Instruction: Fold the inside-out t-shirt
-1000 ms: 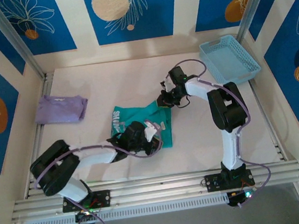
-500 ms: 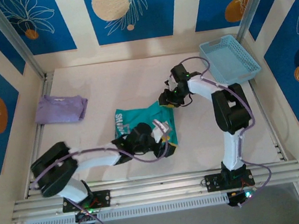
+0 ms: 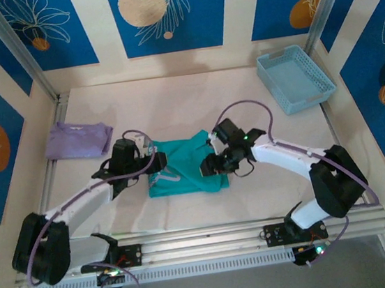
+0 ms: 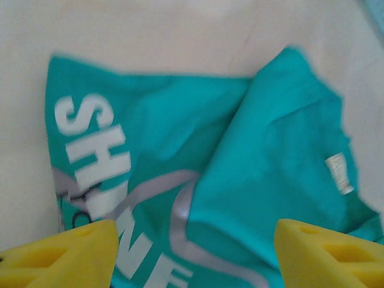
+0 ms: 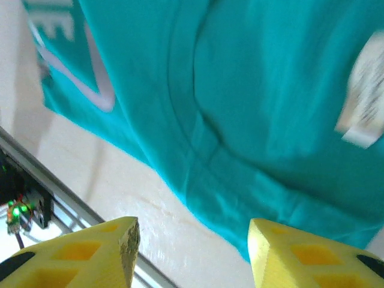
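Note:
The teal t-shirt [image 3: 183, 163] lies folded into a rough rectangle in the middle of the table; in the left wrist view the t-shirt [image 4: 282, 138] shows white lettering and a grey stripe on its left half, and a small white label on the right. My left gripper [image 3: 149, 163] hovers at its left edge, and this left gripper [image 4: 192, 258] is open over the cloth with nothing between its yellow fingers [image 4: 60, 252]. My right gripper [image 3: 210, 164] sits at the shirt's right edge; in its own view the right gripper [image 5: 192, 252] is open over bare table beside the hem of the t-shirt [image 5: 252, 90].
A folded lavender garment [image 3: 78, 139] lies at the far left. A light blue basket [image 3: 295, 77] stands at the back right. The aluminium rail [image 3: 204, 239] runs along the near edge, well clear of the shirt.
Both grippers have opened and let go of the shirt. The left arm swung from the shirt's near side to its left edge; the right came nearer. The shirt now lies flatter.

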`<state>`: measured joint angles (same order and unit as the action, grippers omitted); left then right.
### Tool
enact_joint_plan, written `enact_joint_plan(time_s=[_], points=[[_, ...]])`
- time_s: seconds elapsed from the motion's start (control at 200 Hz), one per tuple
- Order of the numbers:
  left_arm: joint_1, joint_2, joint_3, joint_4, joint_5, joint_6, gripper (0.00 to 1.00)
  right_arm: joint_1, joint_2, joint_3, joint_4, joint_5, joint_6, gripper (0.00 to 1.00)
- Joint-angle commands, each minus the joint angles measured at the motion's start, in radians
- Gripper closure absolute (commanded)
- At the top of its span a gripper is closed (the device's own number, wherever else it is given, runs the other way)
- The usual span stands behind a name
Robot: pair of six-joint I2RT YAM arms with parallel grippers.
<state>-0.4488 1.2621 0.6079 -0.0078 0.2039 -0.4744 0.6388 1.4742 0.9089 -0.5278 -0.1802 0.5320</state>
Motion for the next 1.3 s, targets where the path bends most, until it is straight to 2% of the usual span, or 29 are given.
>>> enact_joint_plan(time_s=[0.0, 0.115, 0.23, 0.33, 0.45, 0.575, 0.7, 0.765, 0.825, 0.9, 0.97, 1.035, 1.115, 1.205, 1.295], points=[[0.002, 0.061, -0.03, -0.044, 0.126, -0.015, 0.32, 0.002, 0.062, -0.032, 0.053, -0.014, 0.101, 0.52], [-0.028, 0.09, -0.074, -0.011, 0.176, 0.0, 0.33, -0.034, 0.15, 0.028, 0.026, 0.041, 0.082, 0.55], [-0.1, 0.058, -0.139, -0.006, 0.196, -0.006, 0.34, -0.077, 0.248, 0.138, -0.012, 0.072, 0.03, 0.56], [-0.218, -0.003, -0.212, 0.045, 0.201, -0.057, 0.34, -0.111, 0.35, 0.263, -0.045, 0.065, -0.019, 0.56], [-0.411, -0.05, -0.255, 0.173, 0.176, -0.121, 0.33, -0.118, 0.469, 0.437, -0.063, 0.01, -0.067, 0.56], [-0.548, 0.024, -0.183, 0.314, 0.169, -0.103, 0.33, -0.1, 0.559, 0.596, -0.06, -0.123, -0.115, 0.56], [-0.597, 0.121, -0.049, 0.325, 0.278, -0.047, 0.33, -0.102, 0.514, 0.62, -0.07, -0.143, -0.15, 0.56], [-0.58, 0.067, -0.051, 0.293, 0.242, -0.026, 0.33, -0.122, 0.426, 0.541, -0.041, -0.116, -0.148, 0.55], [-0.519, -0.026, -0.084, 0.258, 0.2, -0.027, 0.33, -0.152, 0.343, 0.446, -0.002, -0.106, -0.126, 0.54], [-0.366, -0.135, -0.109, 0.174, 0.151, -0.061, 0.33, -0.19, 0.278, 0.354, 0.041, -0.093, -0.076, 0.53], [-0.21, -0.171, -0.083, 0.03, 0.062, -0.071, 0.33, -0.2, 0.262, 0.313, 0.04, -0.054, -0.044, 0.52], [-0.089, -0.139, -0.038, -0.065, -0.007, -0.052, 0.33, -0.202, 0.267, 0.292, 0.024, -0.004, -0.021, 0.52], [0.007, -0.051, 0.013, -0.076, -0.051, -0.017, 0.33, -0.215, 0.269, 0.257, 0.026, 0.029, 0.008, 0.52], [0.068, 0.081, 0.071, -0.034, -0.019, 0.007, 0.35, -0.226, 0.275, 0.217, 0.049, 0.035, 0.038, 0.53], [0.084, 0.208, 0.14, -0.012, 0.036, 0.03, 0.41, -0.222, 0.293, 0.206, 0.073, 0.021, 0.051, 0.55]])
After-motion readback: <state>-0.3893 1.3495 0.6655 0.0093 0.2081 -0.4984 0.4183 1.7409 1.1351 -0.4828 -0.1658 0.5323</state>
